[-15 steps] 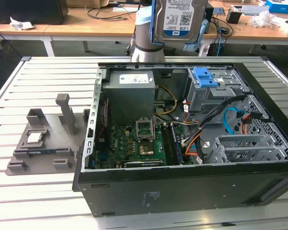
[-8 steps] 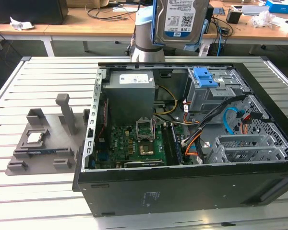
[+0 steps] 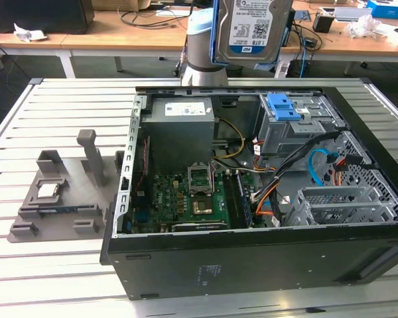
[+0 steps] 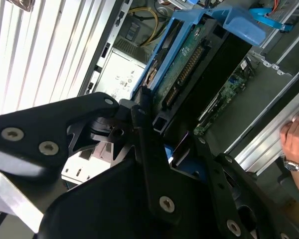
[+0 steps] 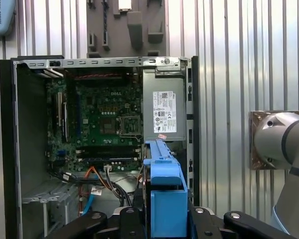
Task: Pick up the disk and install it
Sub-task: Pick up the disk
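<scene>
Though label-out in the exterior view, the disk (image 3: 252, 26) — connector-side in the second wrist view — tight in gripper (image 4: 162, 124).

**The disk, lifted clear above the open computer case**

The disk (image 3: 252, 26) is a rectangular silver metal drive. In the exterior view it stands roughly upright in the air, well above the computer case (image 3: 252, 265). Its white label with a blue band faces the camera, blue plastic rails run along its edges, and its upper part is cut off by the frame. The second wrist view shows its other face (image 4: 189, 69), with a green circuit board and a dark connector row between the blue rails, and the gripper (image 4: 167, 122) clamped on one end. The first wrist view shows it edge-on (image 5: 164, 189), blue rail foremost.
</scene>
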Robot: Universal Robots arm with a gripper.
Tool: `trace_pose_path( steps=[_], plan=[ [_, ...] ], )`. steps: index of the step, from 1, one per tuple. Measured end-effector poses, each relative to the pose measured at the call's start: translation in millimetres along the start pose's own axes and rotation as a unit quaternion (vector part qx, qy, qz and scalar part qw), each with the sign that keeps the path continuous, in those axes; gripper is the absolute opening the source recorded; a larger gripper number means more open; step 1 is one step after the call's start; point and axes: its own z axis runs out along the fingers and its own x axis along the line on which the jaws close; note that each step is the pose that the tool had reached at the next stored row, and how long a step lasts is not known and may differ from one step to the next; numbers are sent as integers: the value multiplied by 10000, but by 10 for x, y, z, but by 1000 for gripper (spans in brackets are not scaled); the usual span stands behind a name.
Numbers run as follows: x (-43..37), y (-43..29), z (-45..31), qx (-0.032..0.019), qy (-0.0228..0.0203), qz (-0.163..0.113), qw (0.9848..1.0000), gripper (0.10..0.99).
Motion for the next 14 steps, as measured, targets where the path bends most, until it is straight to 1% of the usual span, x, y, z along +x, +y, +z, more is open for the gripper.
trace_pose_path(
  steps=[5,8,14],
  plan=[
    [88,-14,1,0,2,0,10000,365],
    [195,-26,1,0,4,0,10000,365],
    [331,-37,2,0,8,0,10000,365]
  ],
)
